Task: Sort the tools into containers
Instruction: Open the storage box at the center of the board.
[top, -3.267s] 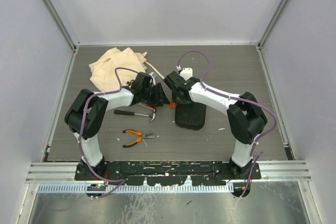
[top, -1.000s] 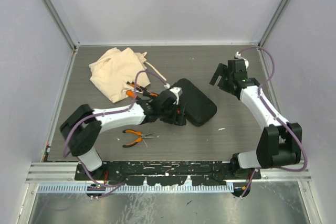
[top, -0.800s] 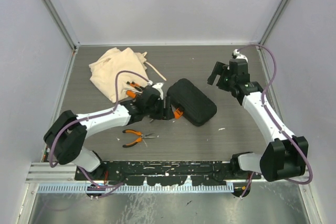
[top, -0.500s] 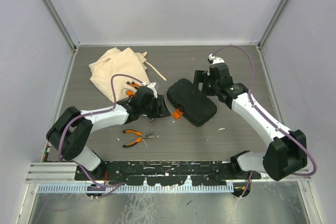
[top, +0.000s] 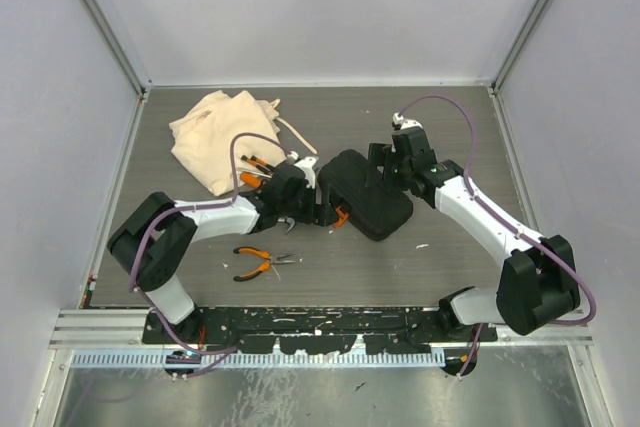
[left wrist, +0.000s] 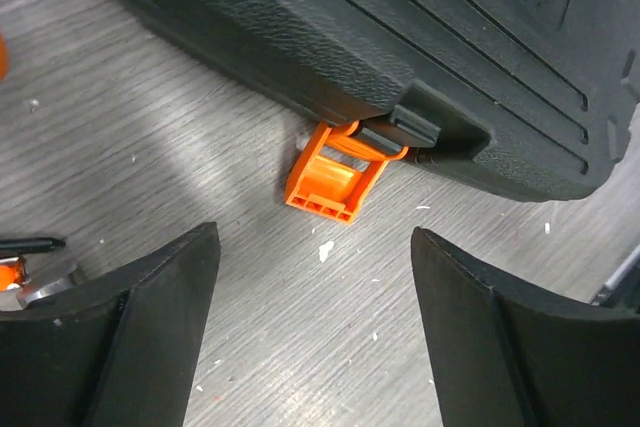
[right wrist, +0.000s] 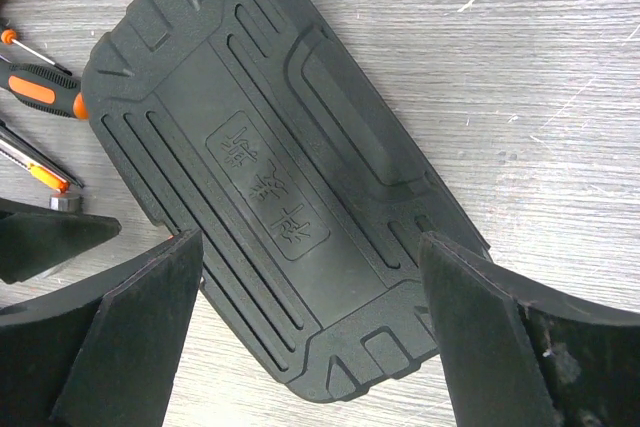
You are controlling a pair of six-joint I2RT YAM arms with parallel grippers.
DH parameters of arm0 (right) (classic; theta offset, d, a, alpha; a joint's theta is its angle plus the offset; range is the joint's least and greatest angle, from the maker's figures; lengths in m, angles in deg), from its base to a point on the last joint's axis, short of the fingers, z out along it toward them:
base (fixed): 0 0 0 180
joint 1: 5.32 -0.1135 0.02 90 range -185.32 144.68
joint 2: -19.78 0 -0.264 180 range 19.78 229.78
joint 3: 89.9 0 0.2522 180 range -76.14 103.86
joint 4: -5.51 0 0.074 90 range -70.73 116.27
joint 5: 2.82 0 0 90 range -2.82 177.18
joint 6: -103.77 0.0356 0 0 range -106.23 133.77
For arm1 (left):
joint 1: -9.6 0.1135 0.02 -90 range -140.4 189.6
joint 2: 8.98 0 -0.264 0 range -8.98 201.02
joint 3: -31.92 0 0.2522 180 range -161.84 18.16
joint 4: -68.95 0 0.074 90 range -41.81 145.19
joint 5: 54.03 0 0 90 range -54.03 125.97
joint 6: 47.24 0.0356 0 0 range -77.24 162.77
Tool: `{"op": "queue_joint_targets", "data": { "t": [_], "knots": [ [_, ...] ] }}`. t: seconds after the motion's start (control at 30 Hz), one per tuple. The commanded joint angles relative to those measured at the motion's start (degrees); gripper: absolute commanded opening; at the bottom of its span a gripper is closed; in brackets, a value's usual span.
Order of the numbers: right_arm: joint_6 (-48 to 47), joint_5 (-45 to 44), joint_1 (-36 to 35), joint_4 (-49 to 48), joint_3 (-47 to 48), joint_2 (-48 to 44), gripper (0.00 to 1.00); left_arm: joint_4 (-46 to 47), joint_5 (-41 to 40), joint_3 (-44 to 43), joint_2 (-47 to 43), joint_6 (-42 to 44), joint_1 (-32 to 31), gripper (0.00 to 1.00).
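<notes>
Now my left gripper point(top: 322, 209) stands wide with nothing between its fingers, low over the table point(top: 450, 137) at the near-left side of the black tool case point(top: 368, 197). The case's orange latch point(left wrist: 335, 172) lies straight ahead of it, flipped down off the lid, touching neither finger. The case lies closed in the middle of the table, its long axis running from far left to near right, with the latch on its long near-left side. That makes my left arm the nearer one for the latch. My right gripper point(top: 383, 165) hangs over the case's far-right side, equally wide and holding nothing, so I judge it better placed for the lid. The screwdrivers point(top: 255, 172) lie just left of the case beside the cloth bag point(top: 222, 132), and the pliers point(top: 262, 262) lie nearer me. Half a second ago my left gripper sat further left, off the latch. A second ago my right gripper was well away by the far right corner; it has since come in over the case.
</notes>
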Motion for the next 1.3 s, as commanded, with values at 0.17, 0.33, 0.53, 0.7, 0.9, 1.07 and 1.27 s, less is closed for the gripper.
{"op": "queue_joint_targets", "data": {
  "t": [0.17,0.33,0.53,0.7,0.9,1.07,1.27],
  "knots": [
    [0.3,0.7,-0.2,-2.4,-0.3,-0.4,0.92,5.3,-9.6,-1.0,1.5,13.0,-6.5,0.80],
    [0.4,1.3,-0.2,-2.5,-0.8,-0.5,0.92,7.8,-8.8,-1.0,3.3,16.7,-7.7,0.75],
    [0.4,1.1,-0.2,-2.5,-1.3,-0.8,0.92,8.6,-10.2,-0.7,6.1,18.4,-9.0,0.69],
    [0.7,1.2,-0.1,-2.5,-1.7,-1.3,0.92,10.6,-11.1,-0.7,8.1,18.2,-9.5,0.64],
    [1.1,-0.2,-0.2,-1.5,-1.7,-3.0,0.92,11.2,-12.9,-0.5,9.3,17.9,-10.7,0.46],
    [1.5,-1.3,-0.2,-1.3,-2.6,-5.0,0.92,11.5,-13.5,0.6,7.6,17.8,-10.8,0.36],
    [3.6,-1.7,-0.1,-3.3,-5.4,-9.5,0.92,9.4,-12.7,0.7,1.3,18.7,-10.9,0.34]
  ]
}}
